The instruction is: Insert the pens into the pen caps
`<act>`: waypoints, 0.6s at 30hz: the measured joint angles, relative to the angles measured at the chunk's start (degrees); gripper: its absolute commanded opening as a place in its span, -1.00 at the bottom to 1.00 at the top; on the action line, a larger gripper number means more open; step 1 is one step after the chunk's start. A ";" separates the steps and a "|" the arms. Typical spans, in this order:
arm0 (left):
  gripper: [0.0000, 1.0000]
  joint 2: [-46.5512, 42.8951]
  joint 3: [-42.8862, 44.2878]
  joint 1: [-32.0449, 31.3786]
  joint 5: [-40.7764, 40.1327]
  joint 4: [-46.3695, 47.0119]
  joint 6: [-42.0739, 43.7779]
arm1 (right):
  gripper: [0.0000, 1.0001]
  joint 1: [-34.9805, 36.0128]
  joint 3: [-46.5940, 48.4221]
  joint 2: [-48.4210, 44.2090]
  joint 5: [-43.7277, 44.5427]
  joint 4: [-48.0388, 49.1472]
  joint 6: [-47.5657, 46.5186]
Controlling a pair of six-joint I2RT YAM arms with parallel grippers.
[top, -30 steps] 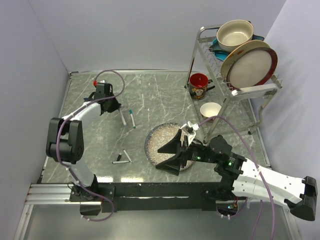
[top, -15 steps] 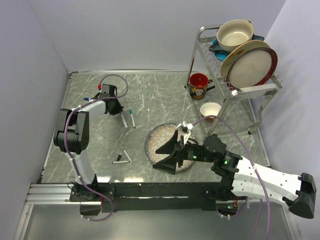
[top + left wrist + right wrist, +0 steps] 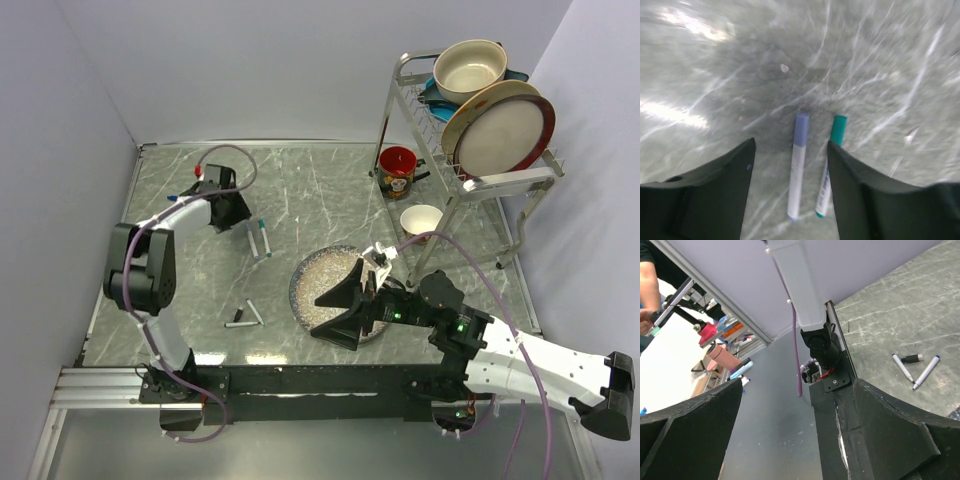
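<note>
**Two pens capped, one cap still loose.** At the upper left of the overhead frame the left tool [image 3: 230, 210] is held low over the bench [image 3: 330, 190], its jaws parted and nothing gripped. Just to its right two pens are laid side by side, close but apart. In the left wrist view they are seen between the parted jaws, a blue-capped pen [image 3: 798, 167] and a teal-capped pen [image 3: 830, 170], both flat on the stone. These two are judged done. At the lower left of the overhead frame a second pair is left lying, and a loose black cap can be seen beside it from above. Right of centre the plate [image 3: 305, 275] is overhung by the right tool [image 3: 337, 312], spread wide and empty.

The seating of the two caps is made plain only by the left wrist view; from overhead the pens are mere slivers. The unfinished work is shown best by the right wrist view, at its right edge. There a black cap [image 3: 913, 358] is seen lying loose between a white pen [image 3: 901, 367] and a blue-ended pen [image 3: 926, 372]. At least that cap is judged yet to be fitted.
</note>
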 measured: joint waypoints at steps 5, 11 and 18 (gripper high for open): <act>0.28 -7.80 0.42 3.06 -2.60 -3.10 -4.37 | 1.00 0.00 0.00 -0.31 0.39 -0.76 0.22; 0.16 -11.96 2.54 7.76 -6.23 -7.23 -9.73 | 1.00 0.00 0.02 -0.26 2.10 -1.79 -0.02; 0.18 -20.46 -10.14 7.04 -5.68 -10.34 -12.35 | 1.00 0.13 1.75 4.90 9.60 -8.41 0.07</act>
